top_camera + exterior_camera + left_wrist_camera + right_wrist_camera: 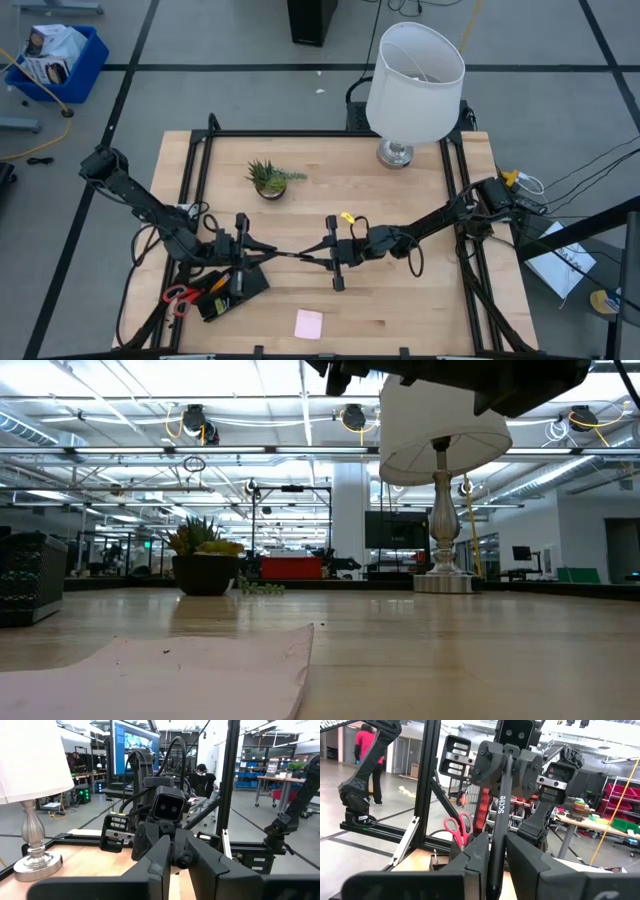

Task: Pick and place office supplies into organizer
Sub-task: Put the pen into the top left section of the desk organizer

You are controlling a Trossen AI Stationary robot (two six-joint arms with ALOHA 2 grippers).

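We take the black mesh organizer (232,290) as our landmark; it sits at the near-left corner of the wooden table (420,300), with the red-handled scissors (179,297) standing in its left end and yellow pencils beside them. Just right of the organizer, nearer the table's front edge, lies the square pink sticky-note pad (308,323), flat and alone.

Directly above the organizer's far edge hangs our left claw (262,252), its fingers nearly together around one end of a thin black pen (498,827). The pen runs level to the right, away from the organizer, and our right claw (318,257) pinches its other end, fingers likewise almost closed on it; the two claws face each other over mid-table.

Farther back from the organizer stands a small potted green plant (270,179), and beyond that, to the far right, a silver-based lamp with a white shade (412,85).
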